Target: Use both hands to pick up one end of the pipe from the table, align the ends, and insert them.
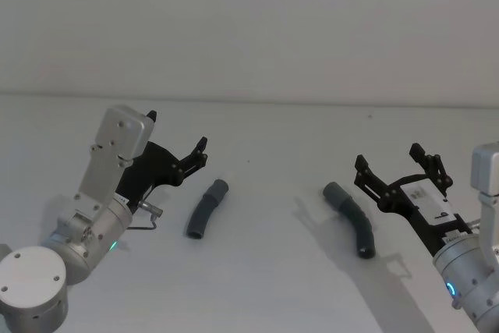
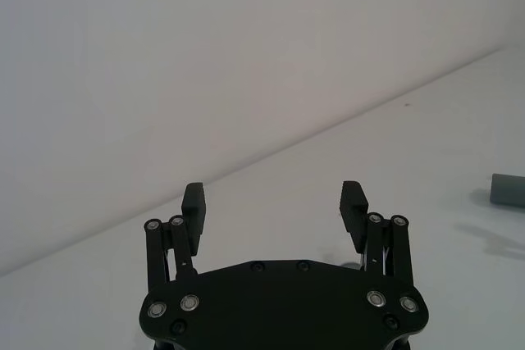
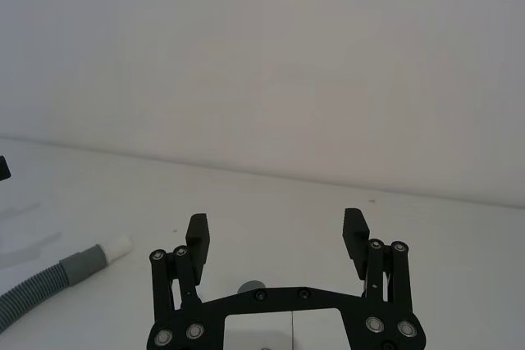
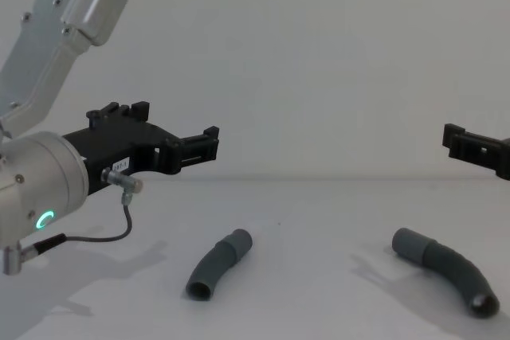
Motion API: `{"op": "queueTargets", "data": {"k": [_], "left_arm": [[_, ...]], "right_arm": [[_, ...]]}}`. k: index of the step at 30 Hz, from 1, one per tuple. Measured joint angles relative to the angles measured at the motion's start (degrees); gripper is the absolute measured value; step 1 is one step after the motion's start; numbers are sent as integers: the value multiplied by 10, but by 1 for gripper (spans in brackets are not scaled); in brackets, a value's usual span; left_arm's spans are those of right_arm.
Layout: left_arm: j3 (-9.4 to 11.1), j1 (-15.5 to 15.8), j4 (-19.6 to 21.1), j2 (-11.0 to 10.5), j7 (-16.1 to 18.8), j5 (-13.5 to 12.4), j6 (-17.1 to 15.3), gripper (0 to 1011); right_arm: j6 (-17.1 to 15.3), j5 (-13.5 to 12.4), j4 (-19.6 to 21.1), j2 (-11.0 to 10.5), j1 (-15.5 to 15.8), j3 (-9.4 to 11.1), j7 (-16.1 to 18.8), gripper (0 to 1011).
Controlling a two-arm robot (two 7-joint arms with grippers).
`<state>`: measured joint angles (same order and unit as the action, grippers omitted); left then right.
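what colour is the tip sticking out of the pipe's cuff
White: the tip juts from a grey cuff, clearest in the right wrist view.

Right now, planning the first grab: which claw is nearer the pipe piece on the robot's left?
Left. The left claw hovers close beside the left pipe piece; the right claw is across the table, past the right pipe piece.

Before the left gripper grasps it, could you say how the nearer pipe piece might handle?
The left pipe piece looks short and hollow, so probably light. Its ribbed wall suggests some flex, though it holds its curve on the table, so hardly floppy. Being round, it may roll if nudged, though the bend should limit that.
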<state>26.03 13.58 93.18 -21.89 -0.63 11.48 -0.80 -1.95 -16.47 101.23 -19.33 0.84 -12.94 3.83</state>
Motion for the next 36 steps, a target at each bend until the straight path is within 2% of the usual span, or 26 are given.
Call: {"op": "queueTargets", "data": {"k": [31,36], "left_arm": [[0,0,0,0,0,0,0,1000],[0,1,2,0,-6,2,-8,1000]], "right_arm": [[0,0,0,0,0,0,0,1001],[0,0,0,0,0,0,0,1001]]}}
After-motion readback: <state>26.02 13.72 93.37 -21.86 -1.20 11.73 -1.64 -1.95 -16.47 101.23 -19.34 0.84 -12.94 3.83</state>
